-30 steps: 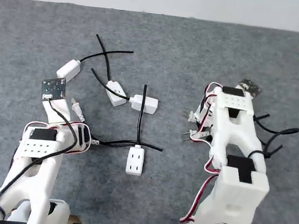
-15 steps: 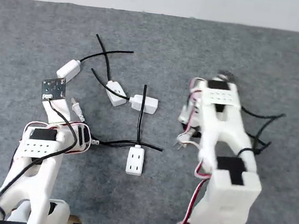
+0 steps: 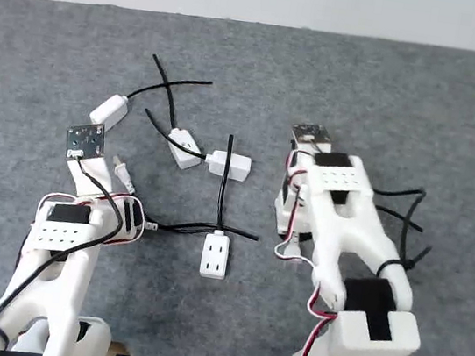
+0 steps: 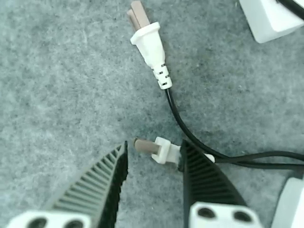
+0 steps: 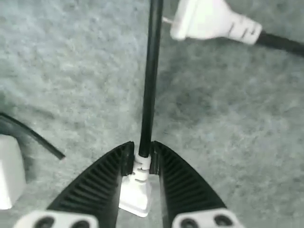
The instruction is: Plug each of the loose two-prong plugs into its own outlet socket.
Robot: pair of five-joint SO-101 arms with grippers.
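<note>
- Nearest, the right gripper [image 5: 140, 148] is clamped narrow on the neck of a white plug [image 5: 135, 192]. Its black cord [image 5: 151, 71] runs straight out ahead, in line with the fingers. The prong end sits back toward the wrist, hidden.
- The left gripper [image 4: 153, 146] is part open and low over the bench [image 4: 57, 71], holding nothing. A short plug [image 4: 165, 152] lies in the gap with its long axis across it. The prongs aim at one finger and the cord end touches the other.
- Judgement: closing as it stands would squeeze the short plug end to end, so the wrist wants turning first.
- Farther out from the left gripper, a second plug [image 4: 148, 42] lies loose with its prongs pointing away.
- In the high view, the double outlet [image 3: 215, 255] lies between the two arms, just beside the short plug's cord. The right arm looks better placed for it.
</note>
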